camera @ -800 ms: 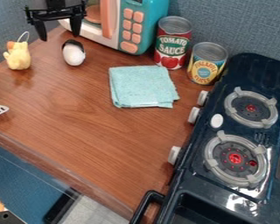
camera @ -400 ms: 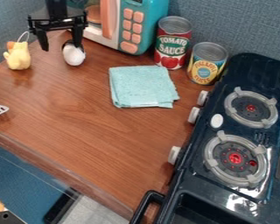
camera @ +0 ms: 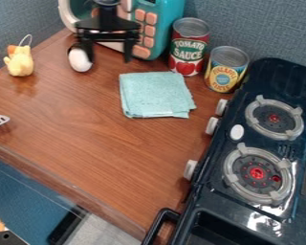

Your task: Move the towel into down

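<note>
1. Towel: lay folded in a rough square on the wooden counter, its upper right corner close to the tomato sauce can.
2. Gripper: hung above and to the left of the towel in the view, fingers spread, nothing between them. Grasping was judged the pending step.
3. Hazard, egg-shaped object: one finger overlapped its edge in the view; contact could not be determined. A low sideways approach risked tipping or rolling it.
4. Hazard, cans: a grasp at the upper right corner risked knocking the tomato sauce can or the yellow-labelled can through lack of clearance.
5. Hazard, grip: the cloth lay nearly flat. Closing too high would likely miss it; pinching one layer could unfold it; pressing too low could jam the fingertips on the wood.
6. Hazard, placement: "down" named no exact spot. If taken as the near side, overshoot could leave cloth hanging over the counter's edge, and drift rightward could snag a stove knob.
</note>
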`<state>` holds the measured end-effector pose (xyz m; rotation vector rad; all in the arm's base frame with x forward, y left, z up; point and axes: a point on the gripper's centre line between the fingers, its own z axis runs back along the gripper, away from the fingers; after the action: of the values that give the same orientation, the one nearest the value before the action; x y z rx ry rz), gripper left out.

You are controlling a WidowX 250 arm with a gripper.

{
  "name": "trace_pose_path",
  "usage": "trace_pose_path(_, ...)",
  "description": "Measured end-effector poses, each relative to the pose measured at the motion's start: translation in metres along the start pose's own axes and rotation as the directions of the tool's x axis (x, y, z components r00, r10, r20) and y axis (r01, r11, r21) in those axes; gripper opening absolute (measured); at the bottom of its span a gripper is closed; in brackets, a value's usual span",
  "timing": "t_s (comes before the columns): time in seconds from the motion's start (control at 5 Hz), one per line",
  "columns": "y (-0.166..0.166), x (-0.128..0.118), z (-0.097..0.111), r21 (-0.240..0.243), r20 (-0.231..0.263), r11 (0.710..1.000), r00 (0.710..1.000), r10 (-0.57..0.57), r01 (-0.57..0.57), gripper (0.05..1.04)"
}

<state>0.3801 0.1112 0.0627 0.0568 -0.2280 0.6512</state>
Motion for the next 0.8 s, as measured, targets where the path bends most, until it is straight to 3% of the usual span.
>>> trace_pose_path(0.4,-0.049,-0.026,-0.002,-0.043,-0.011,0.984,0.985,-0.171,0.17,0.999)
trace_pose_path(0.8,-0.059,-0.04,-0.034,-0.005,-0.021,0.974,0.973,-0.228,0.228,0.999)
